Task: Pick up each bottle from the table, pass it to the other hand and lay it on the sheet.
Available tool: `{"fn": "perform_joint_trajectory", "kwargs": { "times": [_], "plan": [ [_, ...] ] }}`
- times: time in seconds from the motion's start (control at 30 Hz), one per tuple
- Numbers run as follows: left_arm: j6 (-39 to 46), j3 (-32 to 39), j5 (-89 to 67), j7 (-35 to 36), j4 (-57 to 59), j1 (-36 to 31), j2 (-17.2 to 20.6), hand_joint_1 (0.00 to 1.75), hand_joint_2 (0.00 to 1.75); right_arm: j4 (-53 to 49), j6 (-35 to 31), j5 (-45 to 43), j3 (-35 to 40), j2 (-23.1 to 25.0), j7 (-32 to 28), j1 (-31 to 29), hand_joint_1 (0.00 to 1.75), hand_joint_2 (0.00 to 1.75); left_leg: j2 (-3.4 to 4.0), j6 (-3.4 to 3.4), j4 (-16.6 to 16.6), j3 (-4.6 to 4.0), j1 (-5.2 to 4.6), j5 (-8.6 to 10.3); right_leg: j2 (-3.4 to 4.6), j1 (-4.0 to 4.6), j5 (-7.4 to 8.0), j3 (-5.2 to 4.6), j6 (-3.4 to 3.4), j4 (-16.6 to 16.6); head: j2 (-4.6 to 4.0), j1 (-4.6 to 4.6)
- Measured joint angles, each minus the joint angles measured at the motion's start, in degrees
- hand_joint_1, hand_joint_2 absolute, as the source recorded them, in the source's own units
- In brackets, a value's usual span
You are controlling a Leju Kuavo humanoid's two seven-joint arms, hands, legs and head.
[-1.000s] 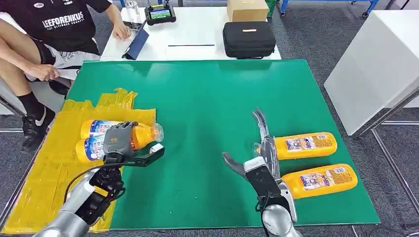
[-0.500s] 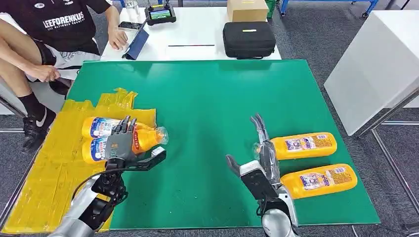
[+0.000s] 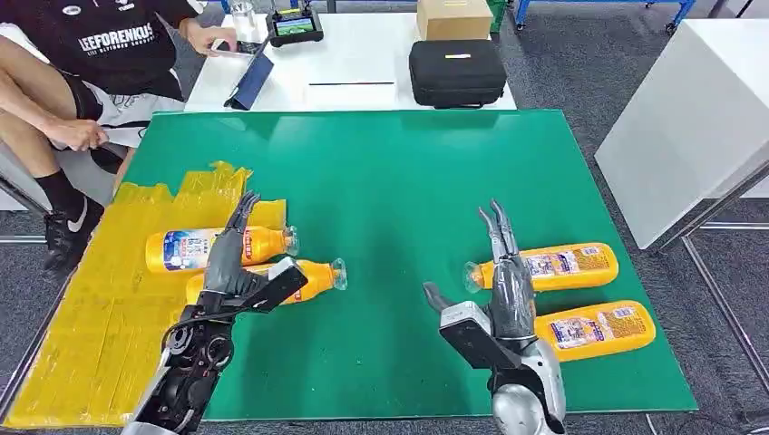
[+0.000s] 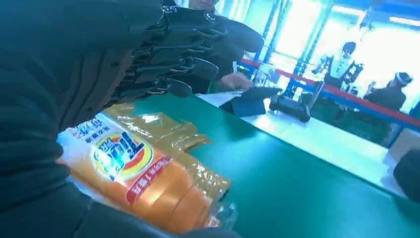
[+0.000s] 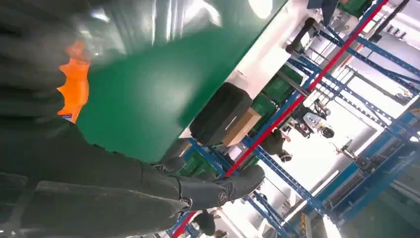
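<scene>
Two orange bottles lie at the left. One bottle (image 3: 213, 247) rests on the yellow sheet (image 3: 82, 317). The other bottle (image 3: 313, 275) lies across the sheet's right edge, its cap on the green table (image 3: 390, 190). My left hand (image 3: 234, 270) hovers over this bottle with fingers spread and holds nothing; the left wrist view shows the labelled bottle (image 4: 133, 173) under the fingers (image 4: 188, 67). At the right lie an upper bottle (image 3: 558, 265) and a lower bottle (image 3: 594, 328). My right hand (image 3: 510, 288), fingers straight and apart, lies over the upper bottle's cap end, not gripping it.
A person (image 3: 100, 50) sits at the back left beside the sheet. Behind the green table stands a white table with a black case (image 3: 456, 71), a cardboard box (image 3: 453, 16) and a tablet (image 3: 249, 82). A white cabinet (image 3: 689, 118) stands at the right.
My left hand has spread its fingers and let go of the bottle, which now lies further right, across the sheet's edge. My right hand has shifted slightly right, over the upper bottle's neck.
</scene>
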Motion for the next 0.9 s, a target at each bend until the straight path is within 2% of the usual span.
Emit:
{"fn": "perform_joint_trajectory", "kwargs": {
  "times": [0.03, 0.07, 0.2, 0.33, 0.4, 0.57, 0.67, 0.7, 0.9],
  "plan": [
    [0.0, 0.2, 0.0, -0.04, -0.29, 0.1, -0.07, 0.0, 1.75, -0.11, -0.02, 0.0, -0.04, -0.07, 0.0, 0.03, 0.0, 1.75, 0.0, 0.0, 0.0, 0.0, 0.01, 0.0, 0.0, 0.0, 0.0, 0.0, 0.0, 0.0, 0.0, 0.0],
    [-0.09, 0.37, 0.0, -0.11, -0.52, 0.17, -0.22, 0.0, 0.0, -0.15, -0.02, 0.0, -0.04, -0.13, 0.0, 0.05, 0.0, 1.75, 0.0, -0.01, 0.0, 0.0, 0.01, 0.01, 0.0, 0.0, 0.0, 0.0, 0.0, 0.0, 0.0, 0.0],
    [-2.39, 1.18, 8.65, -4.86, -1.64, 0.63, -0.72, 0.0, 0.0, -0.42, -1.39, 2.06, -0.04, -0.26, -0.41, 0.17, 0.0, 1.75, 0.0, -0.02, 0.0, 0.01, 0.02, 0.02, 0.0, 0.01, 0.0, 0.0, 0.0, 0.02, 0.0, 0.0],
    [-16.34, 2.29, 32.03, -17.05, -6.04, 2.6, -1.33, 0.0, 0.0, -0.46, -3.04, 5.06, -0.04, -1.33, -1.14, -0.26, 0.0, 1.75, 0.01, -0.02, 0.0, 0.0, 0.02, 0.02, 0.01, 0.01, 0.0, 0.0, 0.0, 0.03, 0.0, 0.0],
    [-20.69, 3.36, 38.93, -19.54, -8.15, 3.32, -1.64, 0.0, 0.0, -0.48, -2.72, 8.4, -0.09, -2.27, -0.35, -0.83, 0.0, 1.75, 0.01, -0.01, 0.0, 0.0, 0.01, 0.01, 0.01, 0.01, 0.0, 0.01, 0.0, 0.02, 0.0, 0.02],
    [-25.55, 5.75, 44.94, -22.3, -11.59, 5.48, -1.84, 0.0, 0.0, -0.92, 5.23, 18.35, -1.36, -6.17, 3.37, -2.01, 0.0, 1.75, -0.06, 0.0, 0.0, -0.02, -0.02, 0.01, -0.03, -0.01, 0.0, 0.02, 0.0, 0.0, 0.0, 0.0],
    [-27.82, 6.75, 46.71, -23.06, -13.07, 6.82, -1.88, 0.0, 0.0, -0.9, 13.69, 20.0, -2.34, -11.22, 1.62, -2.84, 0.0, 1.75, -0.07, 0.01, 0.0, -0.04, -0.05, 0.0, -0.03, -0.05, 0.01, 0.01, 0.02, -0.01, 0.0, 0.0],
    [-28.22, 7.06, 46.88, -23.1, -13.47, 7.05, -1.88, 0.0, 1.75, -0.81, 15.74, 19.38, -2.78, -12.92, 0.72, -3.44, 0.0, 1.75, -0.08, 0.03, 0.0, -0.05, -0.09, 0.01, -0.04, -0.13, 0.01, 0.01, 0.02, -0.01, 0.0, -0.02],
    [-29.83, 8.02, 47.38, -22.47, -14.3, 7.04, -1.86, 0.0, 1.75, 1.11, 23.38, 14.25, -8.15, -24.52, -3.56, -6.9, 0.0, 1.75, -0.17, 0.14, 0.02, -0.07, -0.2, 0.07, -0.17, -0.19, 0.03, 0.02, 0.04, -0.02, 0.0, 0.0]
  ]
}}
